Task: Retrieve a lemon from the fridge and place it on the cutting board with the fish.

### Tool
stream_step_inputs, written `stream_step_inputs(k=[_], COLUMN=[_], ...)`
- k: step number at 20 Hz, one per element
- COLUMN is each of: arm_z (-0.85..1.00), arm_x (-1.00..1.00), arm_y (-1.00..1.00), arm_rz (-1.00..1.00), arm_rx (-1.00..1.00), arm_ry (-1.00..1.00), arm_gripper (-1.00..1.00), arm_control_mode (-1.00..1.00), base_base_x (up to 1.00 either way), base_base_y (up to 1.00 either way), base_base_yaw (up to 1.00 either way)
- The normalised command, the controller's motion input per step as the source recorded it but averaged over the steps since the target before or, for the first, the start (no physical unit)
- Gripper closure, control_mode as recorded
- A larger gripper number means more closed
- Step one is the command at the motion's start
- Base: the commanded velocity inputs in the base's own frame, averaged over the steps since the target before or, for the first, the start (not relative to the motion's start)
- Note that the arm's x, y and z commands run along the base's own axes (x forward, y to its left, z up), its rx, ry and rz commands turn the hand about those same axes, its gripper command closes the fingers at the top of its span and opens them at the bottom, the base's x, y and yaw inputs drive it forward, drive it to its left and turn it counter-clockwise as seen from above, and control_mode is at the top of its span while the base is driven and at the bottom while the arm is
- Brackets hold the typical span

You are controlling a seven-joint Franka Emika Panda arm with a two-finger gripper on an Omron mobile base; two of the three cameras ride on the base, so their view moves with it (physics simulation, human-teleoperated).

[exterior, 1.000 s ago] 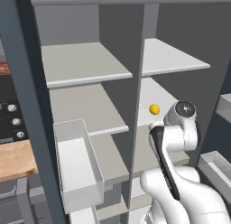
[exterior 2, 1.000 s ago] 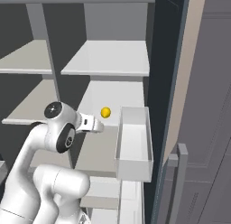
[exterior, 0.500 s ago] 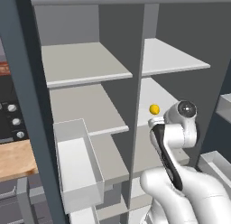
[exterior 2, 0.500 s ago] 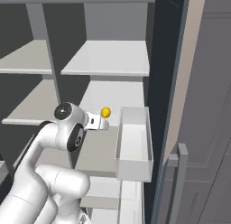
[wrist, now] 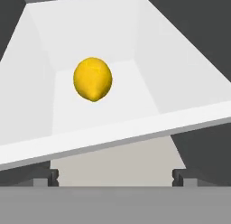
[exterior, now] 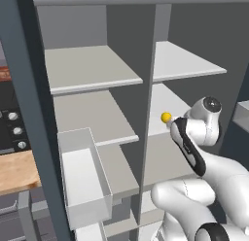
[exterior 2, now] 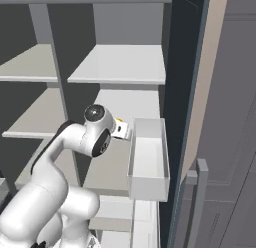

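Inside the open fridge (exterior: 97, 75), the lemon (wrist: 93, 79) lay on a light grey shelf (exterior: 168, 119) in the right column. Just before it the gripper (wrist: 115, 175) stood with its fingers (wrist: 45, 177) spread wide, holding nothing.

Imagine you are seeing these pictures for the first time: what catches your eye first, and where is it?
The bright yellow lemon stands out, lying alone on a pale shelf in the right half of the open fridge. Next comes the white arm reaching in towards it, its gripper open and not yet touching it.
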Motion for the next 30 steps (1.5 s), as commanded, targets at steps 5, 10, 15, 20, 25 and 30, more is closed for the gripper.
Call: stream_step_inputs(k=[5,10,15,20,25,30], arm_z=[0.07,0.0,0.0,0.03,-0.03,-0.04], arm_x=[0.19,0.28,0.39,0.45,0.29,0.34], arm_y=[0.09,0.04,0.0,0.0,0.0,0.0], arm_rz=[0.0,0.0,0.0,0.0,0.0,0.0], arm_rx=[0.0,0.0,0.0,0.0,0.0,0.0], arm_ry=[0.0,-0.01,0.0,0.01,0.0,0.0], arm_gripper=[-1.0,-1.0,-1.0,-1.0,-1.0,-1.0], arm_control_mode=[-1.0,-1.0,-1.0,-1.0,-1.0,-1.0], base_base_x=[0.0,0.0,0.0,0.0,0.0,0.0], base_base_y=[0.0,0.0,0.0,0.0,0.0,0.0], base_base_yaw=[0.0,0.0,0.0,0.0,0.0,0.0])
